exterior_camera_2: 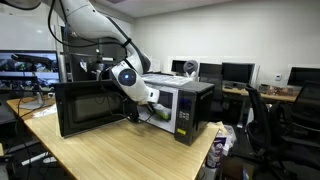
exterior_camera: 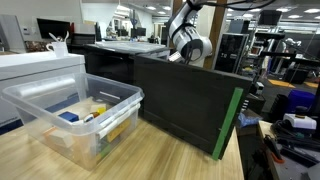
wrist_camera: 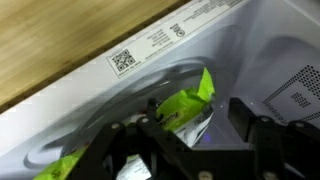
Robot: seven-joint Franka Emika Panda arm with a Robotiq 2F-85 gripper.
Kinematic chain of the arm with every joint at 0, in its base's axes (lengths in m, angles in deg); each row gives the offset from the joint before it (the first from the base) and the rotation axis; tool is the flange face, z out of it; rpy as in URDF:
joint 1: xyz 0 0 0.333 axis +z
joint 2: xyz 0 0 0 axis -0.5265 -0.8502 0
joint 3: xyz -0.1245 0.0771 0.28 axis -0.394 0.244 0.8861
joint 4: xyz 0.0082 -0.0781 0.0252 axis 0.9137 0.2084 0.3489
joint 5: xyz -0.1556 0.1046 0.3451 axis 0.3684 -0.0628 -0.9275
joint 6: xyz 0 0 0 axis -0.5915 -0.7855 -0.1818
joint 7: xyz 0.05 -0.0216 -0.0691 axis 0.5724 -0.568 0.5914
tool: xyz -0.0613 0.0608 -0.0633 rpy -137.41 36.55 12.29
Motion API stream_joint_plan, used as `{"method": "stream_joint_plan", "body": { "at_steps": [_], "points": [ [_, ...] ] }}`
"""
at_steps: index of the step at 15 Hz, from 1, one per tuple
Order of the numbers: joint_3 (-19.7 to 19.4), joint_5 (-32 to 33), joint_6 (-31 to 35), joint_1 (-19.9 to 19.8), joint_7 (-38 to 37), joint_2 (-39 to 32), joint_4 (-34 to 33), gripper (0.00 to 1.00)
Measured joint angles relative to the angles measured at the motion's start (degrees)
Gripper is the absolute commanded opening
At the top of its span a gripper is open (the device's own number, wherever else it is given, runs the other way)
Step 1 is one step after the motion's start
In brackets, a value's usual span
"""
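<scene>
A black microwave (exterior_camera_2: pixel 188 108) stands on a wooden table with its black door (exterior_camera_2: pixel 90 108) swung open. My gripper (exterior_camera_2: pixel 150 105) reaches into the cavity. In the wrist view the gripper (wrist_camera: pixel 198 115) is open, its two black fingers spread wide. A green and white snack bag (wrist_camera: pixel 185 105) lies on the microwave's glass turntable (wrist_camera: pixel 120 95) between and just beyond the fingers. I cannot tell whether the fingers touch it. A bit of green shows at the opening in an exterior view (exterior_camera_2: pixel 160 113). From the other side the open door (exterior_camera: pixel 185 100) hides the gripper tip.
A clear plastic bin (exterior_camera: pixel 75 115) with small items sits on the table beside the door. A white appliance (exterior_camera: pixel 40 65) stands behind it. Desks, monitors and office chairs (exterior_camera_2: pixel 265 110) surround the table. The microwave's inner walls (wrist_camera: pixel 290 60) close in around the gripper.
</scene>
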Motion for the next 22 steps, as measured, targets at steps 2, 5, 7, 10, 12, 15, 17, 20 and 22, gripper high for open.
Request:
{"method": "stream_joint_plan", "body": {
  "at_steps": [2, 5, 7, 10, 12, 15, 17, 20, 22],
  "points": [
    [0.05, 0.0, 0.16, 0.03, 0.0, -0.03, 0.0, 0.3],
    [-0.06, 0.0, 0.22, -0.02, 0.0, -0.28, 0.0, 0.09],
    [-0.14, 0.0, 0.23, -0.03, 0.0, -0.53, 0.0, 0.01],
    [-0.33, 0.0, 0.25, -0.06, 0.0, -0.9, -0.01, 0.0],
    [-0.4, 0.0, 0.3, -0.06, 0.0, -1.17, -0.01, 0.0],
    [-0.39, 0.0, 0.37, 0.11, 0.02, -1.22, -0.01, 0.0],
    [-0.35, 0.0, 0.37, 0.27, 0.19, -1.21, 0.06, 0.0],
    [-0.35, 0.0, 0.37, 0.97, 2.78, -0.92, 1.26, 0.0],
    [-0.35, -0.05, 0.35, 1.59, 5.59, -0.19, 3.03, 0.0]
  ]
}}
